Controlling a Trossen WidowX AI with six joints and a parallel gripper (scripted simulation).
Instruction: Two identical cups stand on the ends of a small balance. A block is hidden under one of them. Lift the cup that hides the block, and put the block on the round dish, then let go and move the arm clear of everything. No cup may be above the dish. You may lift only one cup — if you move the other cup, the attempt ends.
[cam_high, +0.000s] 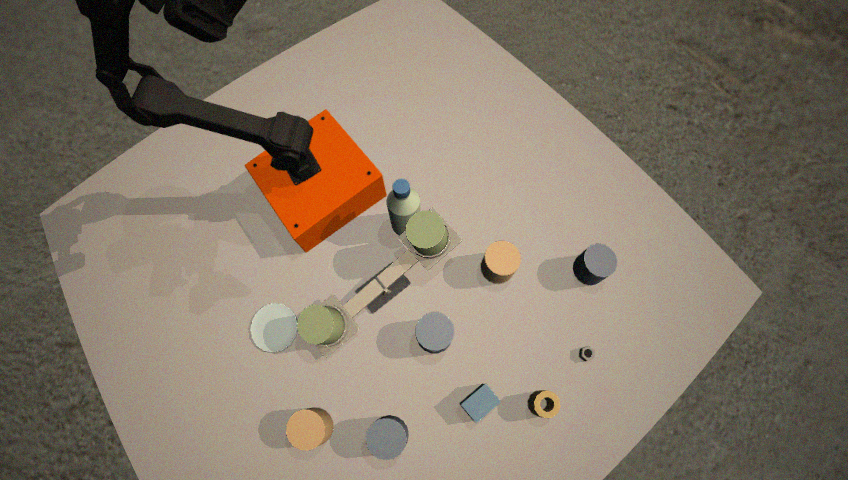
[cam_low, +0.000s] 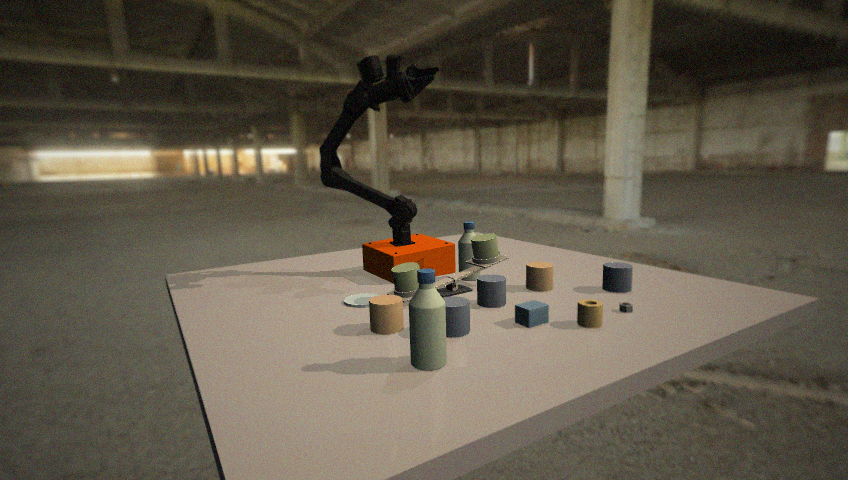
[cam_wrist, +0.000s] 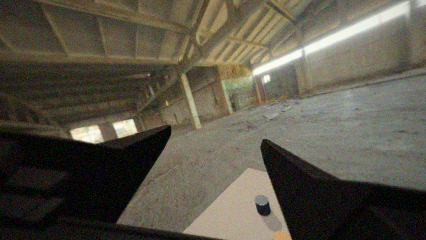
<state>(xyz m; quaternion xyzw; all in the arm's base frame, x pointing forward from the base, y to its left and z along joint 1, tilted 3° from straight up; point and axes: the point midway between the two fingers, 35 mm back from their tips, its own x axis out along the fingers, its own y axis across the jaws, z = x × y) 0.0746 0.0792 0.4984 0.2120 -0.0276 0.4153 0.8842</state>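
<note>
A balance (cam_high: 364, 298) (cam_low: 470, 275) stands tilted, with a green cup on each end. The cup nearer the dish (cam_high: 317, 324) (cam_low: 405, 276) sits on the low end. The other green cup (cam_high: 426, 229) (cam_low: 484, 246) sits on the high end, beside a bottle. The round dish (cam_high: 260, 317) (cam_low: 355, 300) is pale and lies on the table close to the low cup; nothing stands on it. No block shows from under either cup. My gripper (cam_wrist: 216, 136) is open and empty, high above the table near the orange base; its fingers point outward over the table.
A bottle (cam_high: 402, 205) (cam_low: 467, 246) stands by the high cup, another (cam_low: 427, 330) at the front. Orange cylinders (cam_high: 502, 259) (cam_high: 307, 429), grey-blue cylinders (cam_high: 434, 331) (cam_high: 386, 437) (cam_high: 597, 261), a blue box (cam_high: 480, 402), a yellow ring (cam_high: 536, 404) and a nut (cam_high: 581, 353) stand around.
</note>
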